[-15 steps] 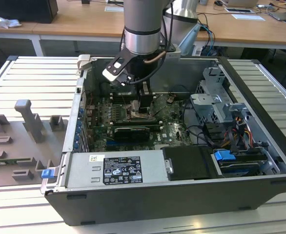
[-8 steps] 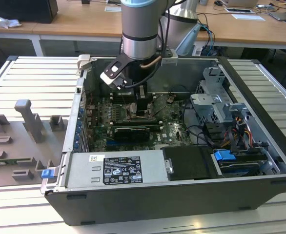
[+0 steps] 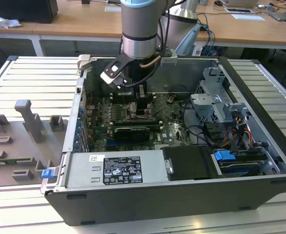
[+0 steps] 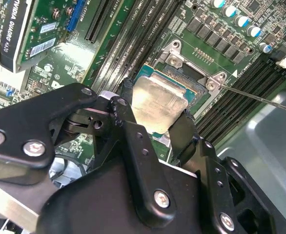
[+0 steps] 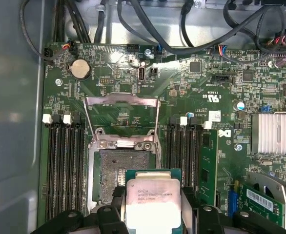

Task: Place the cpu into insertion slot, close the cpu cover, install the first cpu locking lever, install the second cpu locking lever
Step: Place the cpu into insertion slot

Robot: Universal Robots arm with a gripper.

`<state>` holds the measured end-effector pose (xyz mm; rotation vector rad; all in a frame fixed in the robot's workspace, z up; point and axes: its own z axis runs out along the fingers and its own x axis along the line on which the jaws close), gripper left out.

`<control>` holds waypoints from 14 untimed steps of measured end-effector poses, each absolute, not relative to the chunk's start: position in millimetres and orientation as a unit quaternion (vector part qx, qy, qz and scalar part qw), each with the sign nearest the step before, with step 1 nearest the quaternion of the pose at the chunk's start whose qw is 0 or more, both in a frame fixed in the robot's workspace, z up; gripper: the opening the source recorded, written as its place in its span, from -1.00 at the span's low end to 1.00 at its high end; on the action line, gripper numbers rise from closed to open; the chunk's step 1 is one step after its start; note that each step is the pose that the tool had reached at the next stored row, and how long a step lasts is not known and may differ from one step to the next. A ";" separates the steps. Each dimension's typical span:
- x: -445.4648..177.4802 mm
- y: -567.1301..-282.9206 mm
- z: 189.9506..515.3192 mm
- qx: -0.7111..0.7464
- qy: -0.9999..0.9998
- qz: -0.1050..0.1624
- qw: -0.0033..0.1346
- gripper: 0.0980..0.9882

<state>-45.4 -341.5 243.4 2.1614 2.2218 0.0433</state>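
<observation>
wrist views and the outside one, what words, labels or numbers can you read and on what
Nothing can be quoted safely.
chip in the gripper: faint engraved lines, too small to read.
green board: white markings, too small.
black card: white lettering, cut off at the picture's edge.
box label: fine print, too small.

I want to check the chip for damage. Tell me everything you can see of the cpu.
The cpu is a thin square chip: a pale silvery-grey metal lid with rounded corners and faint print, on a green board showing as a narrow border. No dent or scratch shows. The claw grips it by two opposite edges between black fingers. It hangs lid up over the open insertion slot, not visibly seated; nothing else seems to touch it.
</observation>
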 end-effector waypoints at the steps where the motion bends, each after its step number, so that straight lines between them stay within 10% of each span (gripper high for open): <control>1: -45.4 -341.3 243.1 0.697 0.717 0.014 0.021 0.00; 14: -44.2 -329.2 230.2 0.703 0.711 0.013 0.020 0.00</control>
